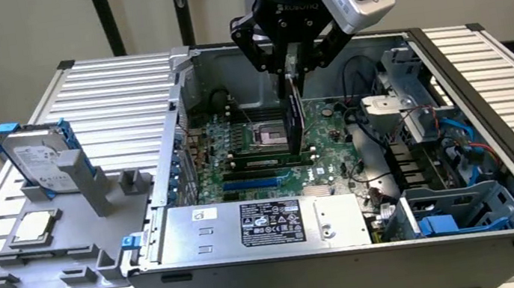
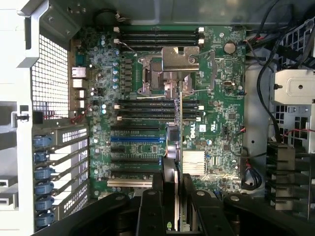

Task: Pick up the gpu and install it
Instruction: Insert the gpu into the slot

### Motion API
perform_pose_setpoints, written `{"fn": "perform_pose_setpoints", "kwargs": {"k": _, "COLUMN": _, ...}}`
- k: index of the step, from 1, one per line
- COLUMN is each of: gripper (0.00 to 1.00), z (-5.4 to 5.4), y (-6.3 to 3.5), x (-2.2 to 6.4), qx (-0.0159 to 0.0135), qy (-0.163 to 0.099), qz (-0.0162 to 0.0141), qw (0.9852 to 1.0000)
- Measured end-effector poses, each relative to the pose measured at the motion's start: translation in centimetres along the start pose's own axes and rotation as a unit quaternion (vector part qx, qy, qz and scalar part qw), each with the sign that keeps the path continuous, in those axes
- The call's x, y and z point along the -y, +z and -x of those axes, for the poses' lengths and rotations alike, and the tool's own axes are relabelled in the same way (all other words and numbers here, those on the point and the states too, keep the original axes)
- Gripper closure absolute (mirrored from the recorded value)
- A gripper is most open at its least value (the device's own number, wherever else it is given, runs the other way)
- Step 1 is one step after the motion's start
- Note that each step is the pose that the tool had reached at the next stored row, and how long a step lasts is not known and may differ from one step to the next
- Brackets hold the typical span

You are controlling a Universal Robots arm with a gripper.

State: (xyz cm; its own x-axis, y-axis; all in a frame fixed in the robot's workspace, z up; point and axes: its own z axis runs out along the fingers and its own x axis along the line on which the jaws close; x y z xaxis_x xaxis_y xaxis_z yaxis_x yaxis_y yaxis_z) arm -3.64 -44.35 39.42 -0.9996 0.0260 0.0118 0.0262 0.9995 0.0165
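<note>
An open computer case lies on a slatted table, its green board facing up. Above it hangs a black gripper with ROBOTIQ lettered on its body. Its fingers are partly closed, pinching the top edge of the gpu. The thin dark card is held on edge with its long axis level with the board. Its lower edge is over the memory slots beside the processor socket; whether it touches cannot be told. In the wrist view, DELL is printed on the board just beside the card. A power supply carries a black label too small to read.
</note>
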Motion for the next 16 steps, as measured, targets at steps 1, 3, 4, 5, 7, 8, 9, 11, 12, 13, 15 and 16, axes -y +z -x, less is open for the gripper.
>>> {"fn": "perform_pose_setpoints", "kwargs": {"k": 1, "gripper": 0.73, "z": 0.0, "y": 0.0, "x": 0.0, "qx": 0.0, "qy": 0.0, "qz": 0.0, "qw": 1.0}}
{"fn": "perform_pose_setpoints", "kwargs": {"k": 3, "gripper": 0.73, "z": 0.0, "y": 0.03, "x": 0.0, "qx": 0.0, "qy": -0.003, "qz": 0.0002, "qw": 1.0}}
{"fn": "perform_pose_setpoints", "kwargs": {"k": 4, "gripper": 0.73, "z": 0.0, "y": 0.04, "x": 0.0, "qx": -0.0002, "qy": -0.009, "qz": 0.0003, "qw": 1.0}}
{"fn": "perform_pose_setpoints", "kwargs": {"k": 5, "gripper": 0.73, "z": 0.0, "y": 0.05, "x": 0.0, "qx": -0.0003, "qy": -0.016, "qz": 0.0005, "qw": 0.9999}}
{"fn": "perform_pose_setpoints", "kwargs": {"k": 7, "gripper": 0.73, "z": 0.0, "y": 0.07, "x": 0.0, "qx": -0.0005, "qy": -0.032, "qz": 0.0007, "qw": 0.9995}}
{"fn": "perform_pose_setpoints", "kwargs": {"k": 8, "gripper": 0.73, "z": 0.0, "y": 0.08, "x": 0.0, "qx": -0.0007, "qy": -0.039, "qz": 0.0008, "qw": 0.9992}}
{"fn": "perform_pose_setpoints", "kwargs": {"k": 9, "gripper": 0.73, "z": 0.0, "y": 0.08, "x": 0.0, "qx": -0.0008, "qy": -0.045, "qz": 0.0008, "qw": 0.999}}
{"fn": "perform_pose_setpoints", "kwargs": {"k": 11, "gripper": 0.73, "z": 0.0, "y": 0.11, "x": 0.0, "qx": -0.001, "qy": -0.059, "qz": 0.0012, "qw": 0.9982}}
{"fn": "perform_pose_setpoints", "kwargs": {"k": 12, "gripper": 0.73, "z": 0.0, "y": 0.11, "x": 0.0, "qx": -0.0012, "qy": -0.067, "qz": 0.0014, "qw": 0.9978}}
{"fn": "perform_pose_setpoints", "kwargs": {"k": 13, "gripper": 0.73, "z": 0.0, "y": 0.12, "x": 0.0, "qx": -0.0013, "qy": -0.074, "qz": 0.0017, "qw": 0.9973}}
{"fn": "perform_pose_setpoints", "kwargs": {"k": 15, "gripper": 0.73, "z": 0.0, "y": 0.13, "x": 0.0, "qx": -0.0015, "qy": -0.089, "qz": 0.0023, "qw": 0.996}}
{"fn": "perform_pose_setpoints", "kwargs": {"k": 16, "gripper": 0.73, "z": 0.0, "y": 0.13, "x": 0.0, "qx": -0.0016, "qy": -0.096, "qz": 0.0029, "qw": 0.9954}}
